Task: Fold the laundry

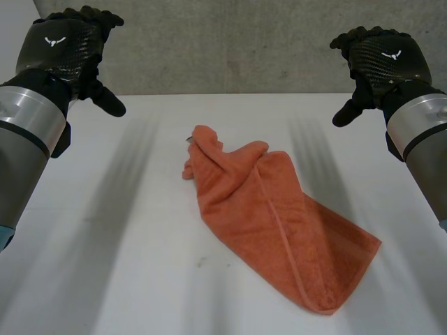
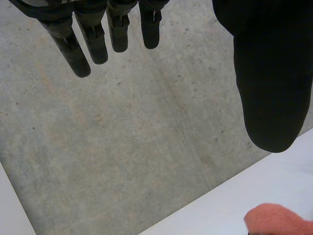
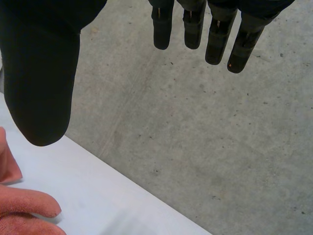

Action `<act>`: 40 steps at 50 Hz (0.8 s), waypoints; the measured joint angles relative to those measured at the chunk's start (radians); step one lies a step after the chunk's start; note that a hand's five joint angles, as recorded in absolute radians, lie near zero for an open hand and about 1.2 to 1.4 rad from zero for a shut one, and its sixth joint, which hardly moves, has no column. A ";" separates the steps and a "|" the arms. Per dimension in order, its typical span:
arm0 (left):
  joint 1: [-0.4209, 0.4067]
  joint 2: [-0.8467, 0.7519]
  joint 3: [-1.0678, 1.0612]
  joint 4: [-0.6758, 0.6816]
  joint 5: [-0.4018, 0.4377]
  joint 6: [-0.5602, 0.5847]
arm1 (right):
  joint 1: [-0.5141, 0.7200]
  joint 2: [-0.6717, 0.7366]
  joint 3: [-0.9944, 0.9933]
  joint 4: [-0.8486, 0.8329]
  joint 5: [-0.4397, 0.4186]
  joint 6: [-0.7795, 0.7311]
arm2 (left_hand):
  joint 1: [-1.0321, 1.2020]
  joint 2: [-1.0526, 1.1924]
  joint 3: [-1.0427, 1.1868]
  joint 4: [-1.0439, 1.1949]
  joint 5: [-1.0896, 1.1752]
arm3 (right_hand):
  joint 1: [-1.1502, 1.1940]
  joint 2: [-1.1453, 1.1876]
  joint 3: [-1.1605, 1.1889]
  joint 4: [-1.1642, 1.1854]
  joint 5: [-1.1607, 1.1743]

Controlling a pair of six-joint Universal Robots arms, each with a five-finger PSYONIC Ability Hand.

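— Where's the towel?
— The orange towel (image 1: 272, 223) lies rumpled on the white table (image 1: 105, 244), its bunched end toward eleven o'clock and its flatter end toward five.
— And your hands?
— My left hand (image 1: 66, 49) hovers at ten o'clock of it and my right hand (image 1: 380, 59) at two. Both are loose-fingered, holding nothing.

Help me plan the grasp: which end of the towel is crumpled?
The far end of the towel, by the table's back edge, is bunched into folds; the near end lies flat.
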 measured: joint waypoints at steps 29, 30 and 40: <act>-0.092 -0.309 0.041 0.007 0.179 0.037 | 0.047 0.062 0.042 0.092 -0.001 -0.162 | 0.000 0.001 0.000 0.000 0.000 | 0.000 0.000 0.000 0.000 0.000; -0.097 -0.323 0.048 0.009 0.179 0.043 | 0.047 0.063 0.048 0.093 -0.001 -0.162 | 0.000 0.001 0.000 0.000 0.000 | 0.000 0.000 0.000 0.000 0.000; -0.188 -0.638 0.248 0.054 0.189 0.296 | 0.034 0.065 0.215 0.097 -0.022 -0.156 | 0.005 0.008 0.003 0.008 0.003 | 0.000 0.000 0.000 0.000 -0.001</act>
